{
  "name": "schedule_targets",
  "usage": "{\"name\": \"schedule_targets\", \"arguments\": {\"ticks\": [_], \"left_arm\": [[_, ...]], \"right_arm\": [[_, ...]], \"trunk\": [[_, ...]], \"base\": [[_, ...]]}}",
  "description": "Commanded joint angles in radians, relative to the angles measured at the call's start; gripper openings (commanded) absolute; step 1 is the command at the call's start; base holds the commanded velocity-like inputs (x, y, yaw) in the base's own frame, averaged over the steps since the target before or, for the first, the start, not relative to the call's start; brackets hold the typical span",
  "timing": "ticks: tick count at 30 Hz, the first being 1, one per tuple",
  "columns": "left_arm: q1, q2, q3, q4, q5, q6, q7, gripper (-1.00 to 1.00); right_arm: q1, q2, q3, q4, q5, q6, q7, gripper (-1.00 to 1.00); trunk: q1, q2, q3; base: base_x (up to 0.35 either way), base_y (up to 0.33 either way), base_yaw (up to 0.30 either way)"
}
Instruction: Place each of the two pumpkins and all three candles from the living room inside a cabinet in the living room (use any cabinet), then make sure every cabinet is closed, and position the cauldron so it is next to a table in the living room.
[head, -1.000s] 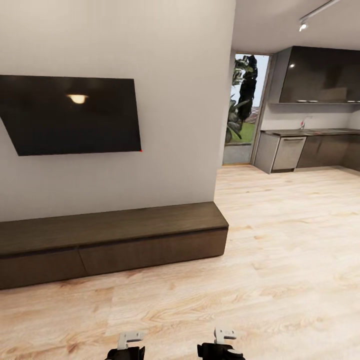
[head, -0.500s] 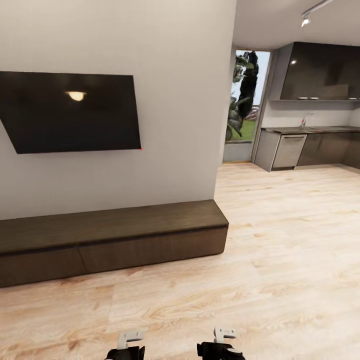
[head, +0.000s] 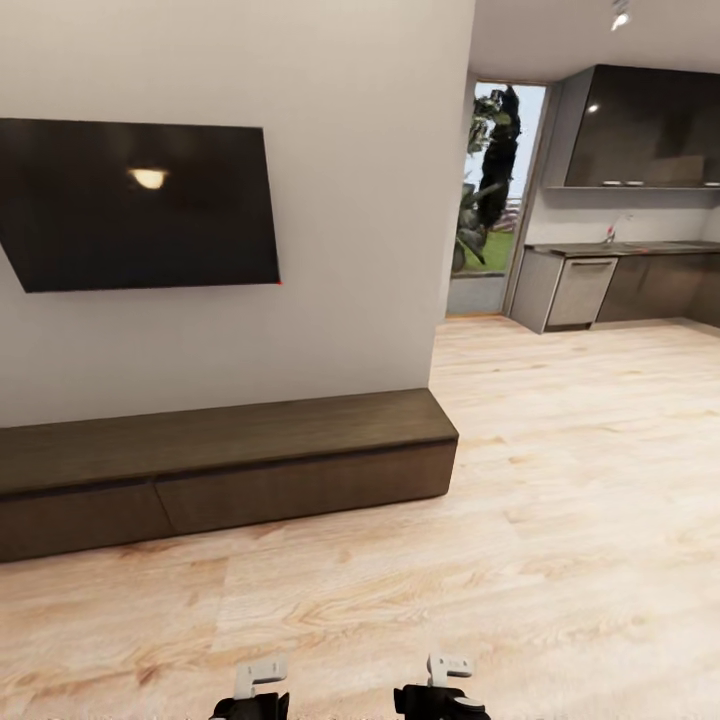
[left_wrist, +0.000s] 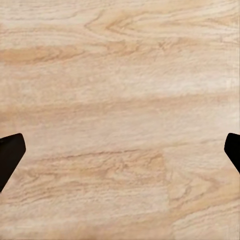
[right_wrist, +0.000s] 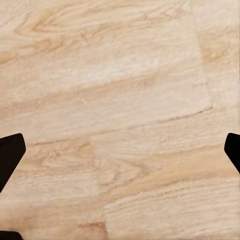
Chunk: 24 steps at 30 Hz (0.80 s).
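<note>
The cabinet (head: 230, 455) is a long, low dark-brown unit against the white wall ahead and to the left, with both flat fronts shut and a bare top. My left gripper (head: 258, 690) and right gripper (head: 445, 685) hang low at the picture's bottom edge, well short of the cabinet. In the left wrist view the left gripper (left_wrist: 120, 155) is open over bare wood floor. The right gripper (right_wrist: 120, 155) is open over the floor too, holding nothing. The pumpkins, candles, cauldron and table are out of view.
A dark wall-mounted TV (head: 140, 205) hangs above the cabinet. Light wood floor (head: 560, 480) stretches right toward a kitchen with dark cupboards (head: 640, 285) and a glass door (head: 490, 215). The wall's corner (head: 450, 250) ends at the cabinet's right end.
The whole head view has shifted, so the camera moved: the TV and cabinet sit slightly higher in the picture. Both grippers keep the same pose.
</note>
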Motion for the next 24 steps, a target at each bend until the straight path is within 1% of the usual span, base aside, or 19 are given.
{"name": "schedule_targets", "arguments": {"ticks": [1,14,24], "left_arm": [[-0.001,0.000,-0.009,0.001,0.010,-0.004,0.003,1.00],[-0.001,0.000,-0.009,0.001,0.010,-0.004,0.004,1.00],[-0.001,0.000,-0.008,-0.002,0.012,-0.003,0.001,1.00]], "right_arm": [[0.000,0.000,0.003,-0.002,-0.009,0.005,-0.004,1.00],[0.000,-0.001,0.004,-0.002,-0.009,0.003,-0.004,1.00],[0.000,-0.003,0.003,-0.002,-0.009,0.001,-0.004,1.00]], "trunk": [[0.004,-0.008,-0.006],[0.054,-0.099,-0.066],[0.092,-0.169,-0.101]], "base": [[0.000,0.000,0.000],[0.000,0.000,0.000],[0.000,0.000,0.000]]}}
